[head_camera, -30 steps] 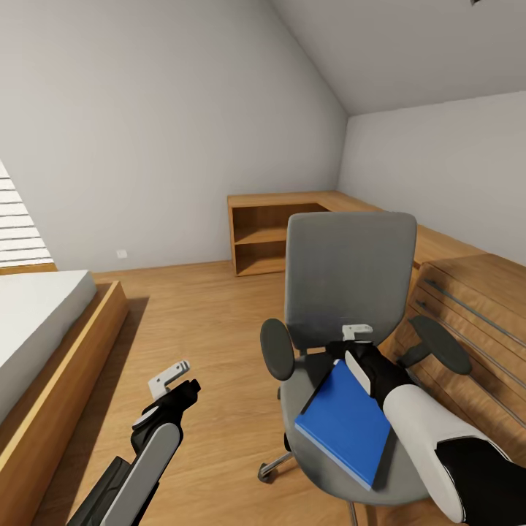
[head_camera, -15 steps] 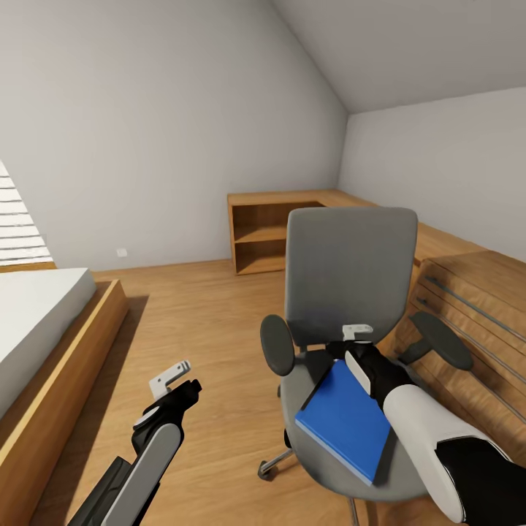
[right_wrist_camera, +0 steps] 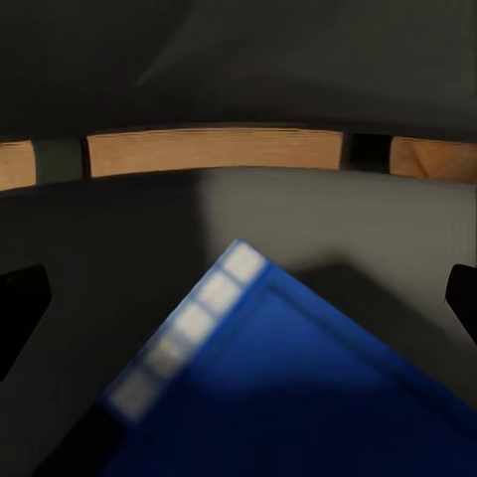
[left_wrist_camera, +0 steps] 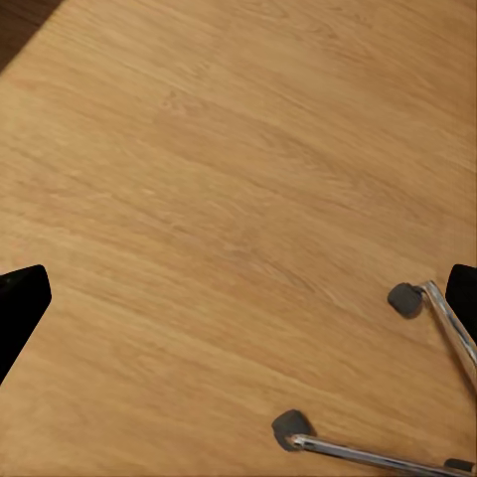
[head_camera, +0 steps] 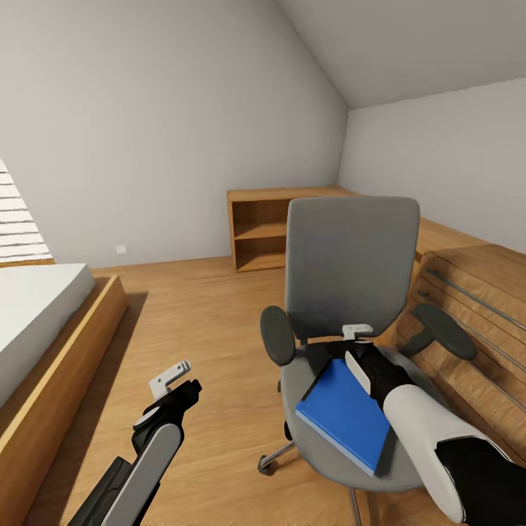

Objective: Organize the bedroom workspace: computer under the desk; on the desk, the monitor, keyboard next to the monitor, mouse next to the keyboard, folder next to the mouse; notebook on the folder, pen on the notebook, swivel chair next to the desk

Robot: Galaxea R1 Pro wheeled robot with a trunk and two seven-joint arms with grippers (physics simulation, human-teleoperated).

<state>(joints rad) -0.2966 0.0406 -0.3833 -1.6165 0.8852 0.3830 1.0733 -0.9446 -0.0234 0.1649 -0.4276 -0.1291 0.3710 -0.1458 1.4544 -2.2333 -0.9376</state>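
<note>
Head view showed me the blue folder (head_camera: 343, 415) lying flat on the seat of the swivel chair (head_camera: 351, 263), one corner toward the backrest. My right pincer (head_camera: 358, 335) hung just above that far corner, at the back of the seat; through the right wrist camera its fingertips sat spread wide, with the folder's corner (right_wrist_camera: 238, 263) between them and nothing pinched. My left pincer (head_camera: 169, 377) hovered over bare wood floor (head_camera: 197, 321) beside the chair, also spread, near two castors (left_wrist_camera: 290, 425).
</note>
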